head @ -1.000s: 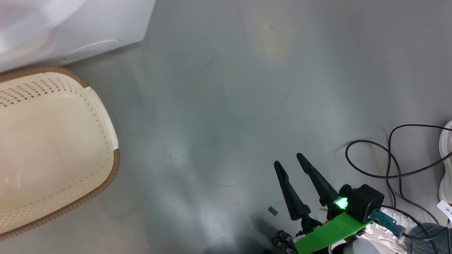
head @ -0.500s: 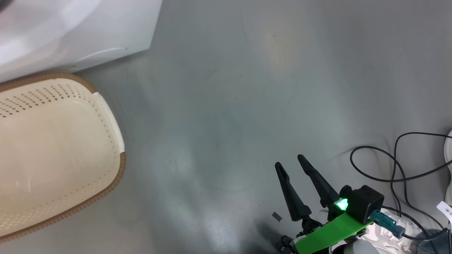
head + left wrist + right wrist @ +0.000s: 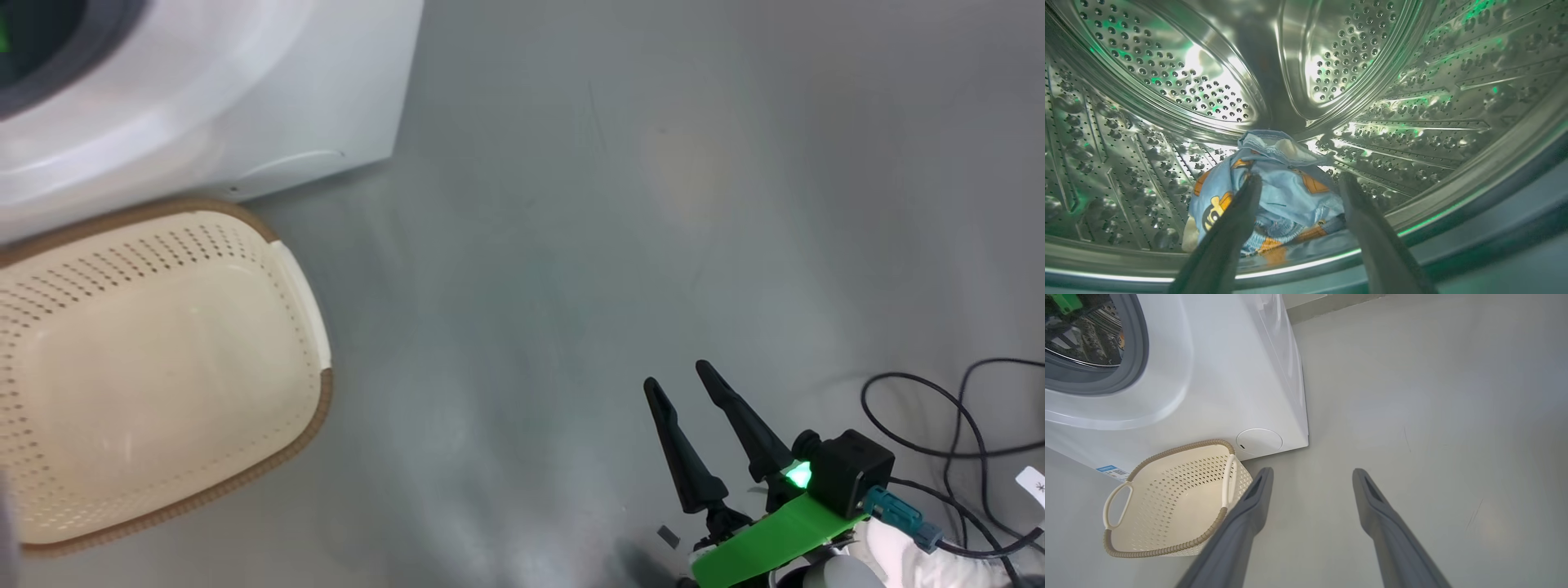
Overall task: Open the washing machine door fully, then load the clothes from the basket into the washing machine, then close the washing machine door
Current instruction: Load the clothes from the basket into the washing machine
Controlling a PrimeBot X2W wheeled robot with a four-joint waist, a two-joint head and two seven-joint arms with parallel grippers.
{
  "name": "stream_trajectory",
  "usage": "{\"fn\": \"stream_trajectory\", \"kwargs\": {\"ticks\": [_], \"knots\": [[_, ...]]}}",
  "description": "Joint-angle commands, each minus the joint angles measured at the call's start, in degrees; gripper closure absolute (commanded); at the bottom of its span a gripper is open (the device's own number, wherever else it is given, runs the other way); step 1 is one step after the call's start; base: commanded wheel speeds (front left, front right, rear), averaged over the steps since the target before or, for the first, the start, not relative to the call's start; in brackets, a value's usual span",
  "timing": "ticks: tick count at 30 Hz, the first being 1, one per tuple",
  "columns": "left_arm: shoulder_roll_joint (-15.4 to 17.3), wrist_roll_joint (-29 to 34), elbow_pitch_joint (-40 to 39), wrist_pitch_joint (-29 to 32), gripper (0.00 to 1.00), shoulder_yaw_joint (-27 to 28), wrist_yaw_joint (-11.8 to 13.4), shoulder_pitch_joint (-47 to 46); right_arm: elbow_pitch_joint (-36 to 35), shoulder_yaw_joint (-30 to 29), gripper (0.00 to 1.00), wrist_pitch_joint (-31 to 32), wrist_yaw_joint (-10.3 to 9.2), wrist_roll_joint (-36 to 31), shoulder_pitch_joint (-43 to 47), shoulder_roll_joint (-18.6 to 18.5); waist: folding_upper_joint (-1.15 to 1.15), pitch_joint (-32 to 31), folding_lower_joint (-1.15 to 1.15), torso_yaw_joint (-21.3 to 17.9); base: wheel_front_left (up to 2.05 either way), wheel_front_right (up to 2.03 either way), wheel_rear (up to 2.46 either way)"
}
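My left gripper (image 3: 1300, 179) is inside the washing machine's (image 3: 245, 106) steel drum (image 3: 1412, 122), open, its fingers either side of a light blue garment (image 3: 1286, 192) with orange-brown prints. That garment lies on the drum floor, and a cream edge (image 3: 1188, 241) shows at its lower left. The cream basket (image 3: 322, 400) stands on the floor in front of the machine with nothing in it; the right wrist view shows the basket (image 3: 1180, 448) too. My right gripper (image 3: 675, 374) hangs open over bare floor, right of the basket. The washing machine door is out of view.
Black cables (image 3: 955, 425) loop on the grey floor at the far right, near my right arm. The machine's grey seal (image 3: 1133, 355) rings the open drum mouth, where the green part of my left arm (image 3: 1061, 302) reaches in.
The head camera has swung, so more of the washing machine's front and its dark opening now show. My left gripper has opened. The right gripper stays open in the same place.
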Motion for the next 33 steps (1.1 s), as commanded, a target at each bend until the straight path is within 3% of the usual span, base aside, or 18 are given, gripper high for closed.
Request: {"fn": "stream_trajectory", "kwargs": {"ticks": [1, 19, 33], "knots": [[0.9, -0.86, -0.7, -0.65, 0.0, 0.14, 0.7, 1.57, -0.71, 0.62, 0.0, -0.27, 0.09, 0.31, 1.56, -0.88, 0.0, -2.42, 0.0, 1.78, 0.0, 0.0, 0.0], [-5.53, -6.39, -0.4, -3.22, 0.0, 2.22, -2.14, 15.89, 0.56, -0.61, 0.0, -0.27, 0.09, -0.06, 3.68, -2.67, 0.0, -14.87, 0.0, 8.39, 0.0, 0.0, 0.0], [-9.93, -8.0, -11.21, -3.28, 0.0, 2.33, -4.8, 30.31, 0.64, -3.16, 0.0, -0.27, 0.09, -0.71, 5.53, -3.53, 0.0, -21.86, 0.0, 13.18, 0.0, 0.0, 0.0]]}}
